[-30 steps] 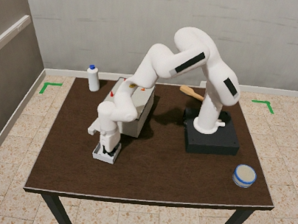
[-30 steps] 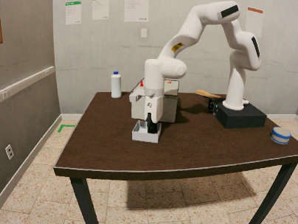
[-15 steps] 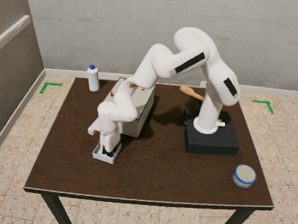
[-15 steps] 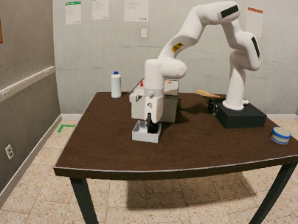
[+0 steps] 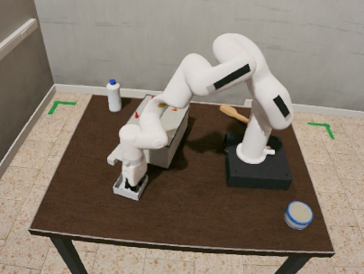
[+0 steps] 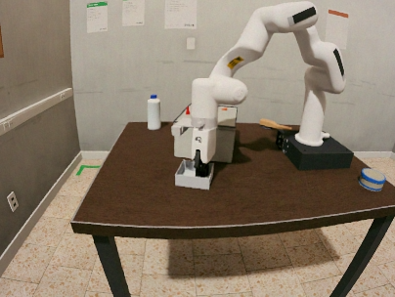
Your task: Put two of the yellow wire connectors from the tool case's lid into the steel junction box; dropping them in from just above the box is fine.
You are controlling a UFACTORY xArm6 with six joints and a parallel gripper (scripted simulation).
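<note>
The small steel junction box (image 5: 130,187) sits on the brown table in front of the grey tool case (image 5: 166,130). My gripper (image 5: 133,183) points straight down with its dark fingers inside the box, which also shows in the exterior view (image 6: 194,176). The fingers (image 6: 199,170) stand slightly apart; I see nothing held between them. The inside of the box is hidden by the gripper and the box walls. On the case's lid lie a yellow wire connector and red ones (image 5: 136,114); my arm covers part of the lid.
A white bottle with a blue cap (image 5: 113,95) stands at the back left. A wooden spatula (image 5: 233,113) lies behind my black base block (image 5: 259,164). A blue-rimmed round container (image 5: 298,214) sits at the front right.
</note>
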